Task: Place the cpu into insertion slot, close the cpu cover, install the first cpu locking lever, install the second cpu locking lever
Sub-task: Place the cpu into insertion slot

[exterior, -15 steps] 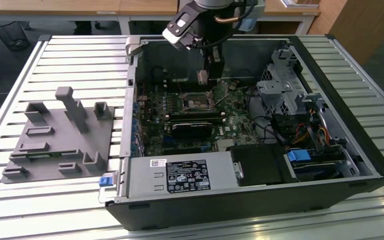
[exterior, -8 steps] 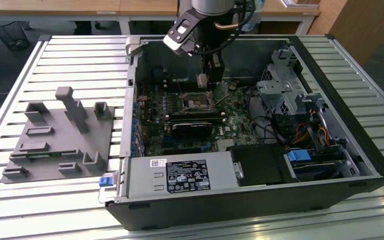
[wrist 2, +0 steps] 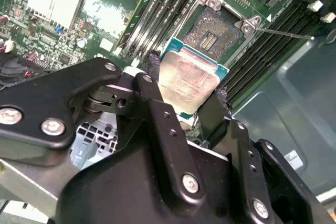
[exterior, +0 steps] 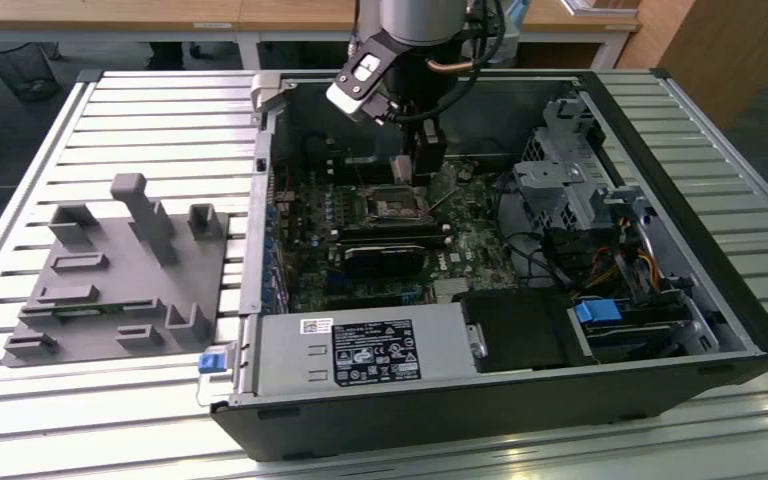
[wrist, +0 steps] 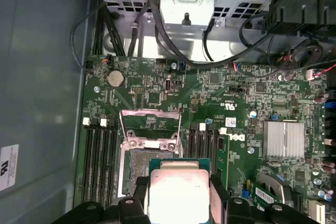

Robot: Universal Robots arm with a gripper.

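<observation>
A pale slatted metal counter [exterior: 117, 130] carries an open black desktop computer case [exterior: 491, 415], lying on its side. On the exterior view's left, a grey moulded fixture tray [exterior: 117, 280] sits on the counter beside the case. A green circuit board [exterior: 471, 225] covers the case floor, with a silver power supply box [exterior: 357, 350] at its near edge.

The grey robot arm [exterior: 418, 20] reaches down into the case over the board. Its black jaws are closed on two opposite edges of the cpu [wrist 2: 189, 80], a small thin square chip with a silvery-grey top face and a green border.

The cpu [wrist: 178, 192] hangs level above the board, partly over one edge of the insertion slot [wrist: 137, 174], and is not seated in it.

The insertion slot [wrist 2: 212, 35] is a small square socket with a dark pinned centre and a silvery rim. The cpu cover [wrist: 149, 142], a thin silvery frame plate, stands swung up off the slot. A thin silvery lever rod [wrist 2: 283, 33] juts out from one socket corner.
</observation>
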